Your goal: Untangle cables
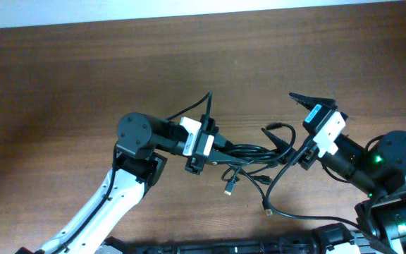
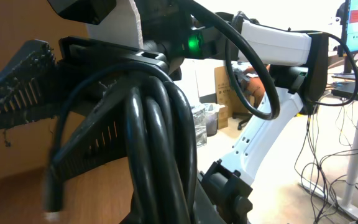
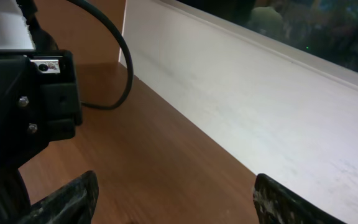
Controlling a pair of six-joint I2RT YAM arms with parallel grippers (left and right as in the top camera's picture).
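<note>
left gripper (image 1: 219,149) pinching bunched black cables (image 1: 252,152), bundle mid wooden table (image 1: 83,77) between both arms, loose plug ends trailing toward arm bases, right gripper (image 3: 176,190) jaws spread wide, empty, just beside bundle's right end

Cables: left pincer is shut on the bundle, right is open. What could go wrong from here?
1. The left pincer clamps the whole bunch of cables, not one strand; pulling would likely drag or tighten the tangle.
2. One strand runs close beside the right arm's wrist; bringing the open right pincer in could snag it.
</note>
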